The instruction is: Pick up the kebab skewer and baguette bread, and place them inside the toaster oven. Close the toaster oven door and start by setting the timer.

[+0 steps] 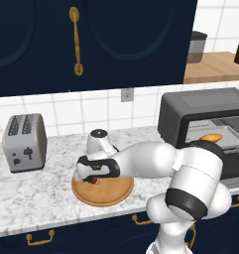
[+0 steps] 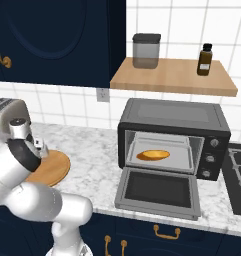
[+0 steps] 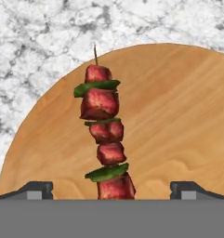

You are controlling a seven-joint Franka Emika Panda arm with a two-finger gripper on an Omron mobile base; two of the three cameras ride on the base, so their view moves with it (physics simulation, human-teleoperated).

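Right base view: baguette bread inside toaster oven; door down.

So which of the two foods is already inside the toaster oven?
The baguette bread, the golden loaf lying in the open toaster oven. The kebab skewer lies on the round wooden board, between the open hand's fingers.
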